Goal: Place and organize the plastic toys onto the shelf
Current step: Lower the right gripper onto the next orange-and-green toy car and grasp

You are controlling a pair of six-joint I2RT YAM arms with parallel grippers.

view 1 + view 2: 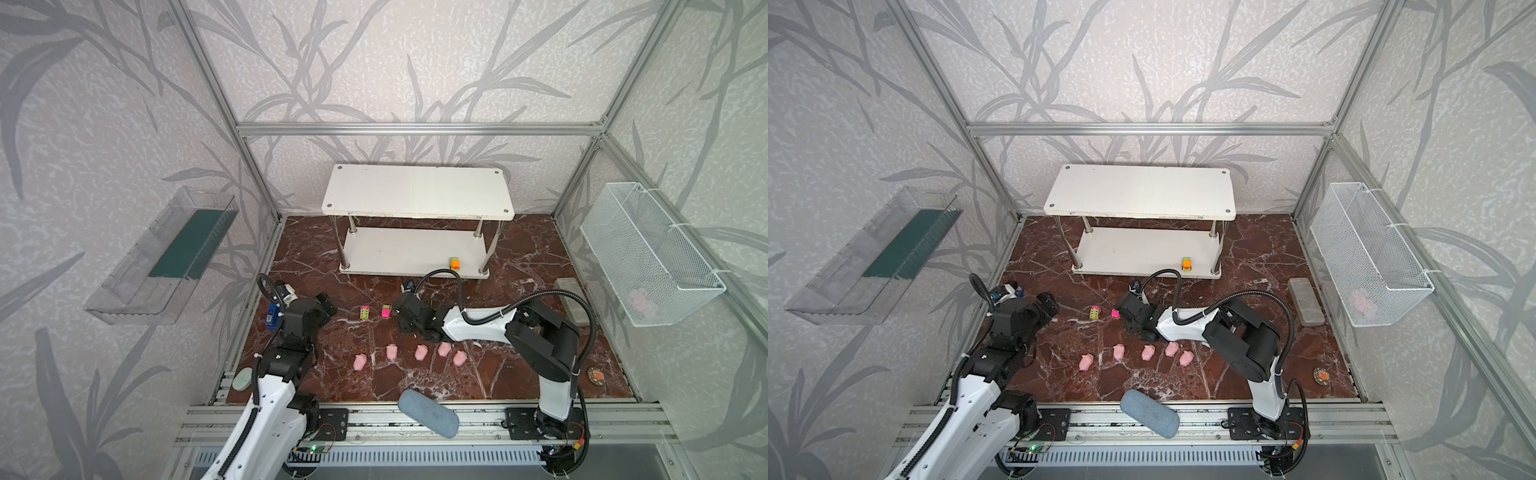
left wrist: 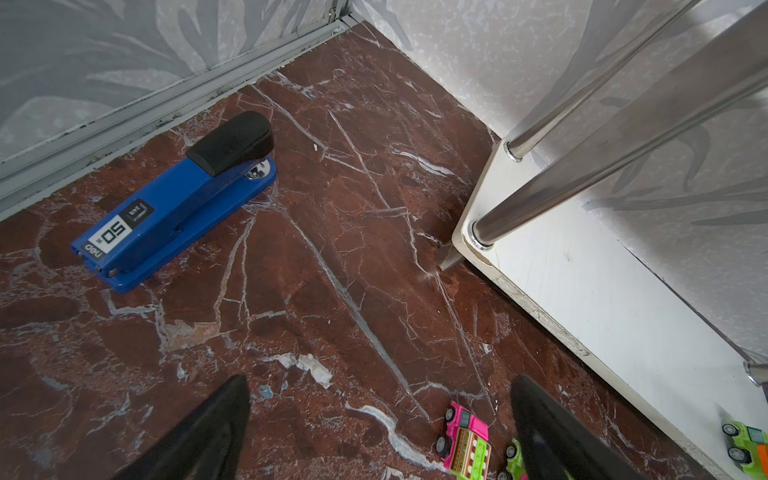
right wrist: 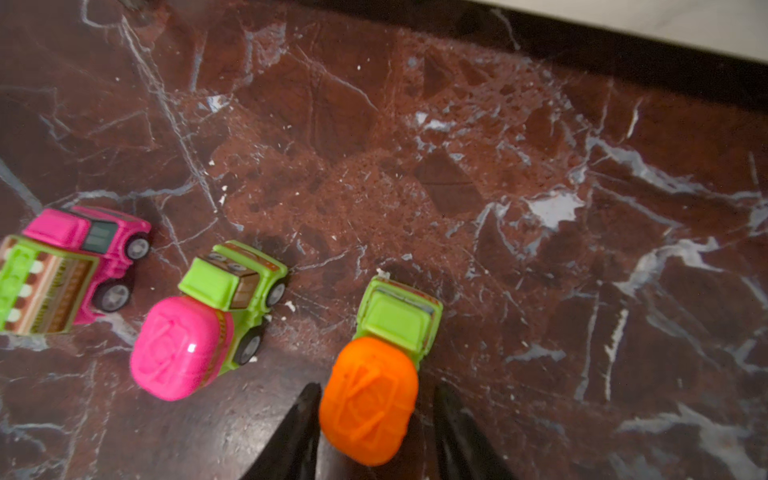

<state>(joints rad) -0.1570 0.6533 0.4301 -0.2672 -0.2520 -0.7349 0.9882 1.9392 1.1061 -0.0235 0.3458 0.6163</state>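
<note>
Pigs (image 1: 421, 352) lie before cars (image 1: 365, 312); cars before shelf (image 1: 395, 249).

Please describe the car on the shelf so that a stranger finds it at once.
Find the white shelf at the back wall. On its lower board, beside the front right post, stands a tiny orange-and-green car. It is the only toy on the shelf.

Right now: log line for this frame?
left gripper open | right gripper straddling orange car, grip unclear | shelf holds other orange car
</note>
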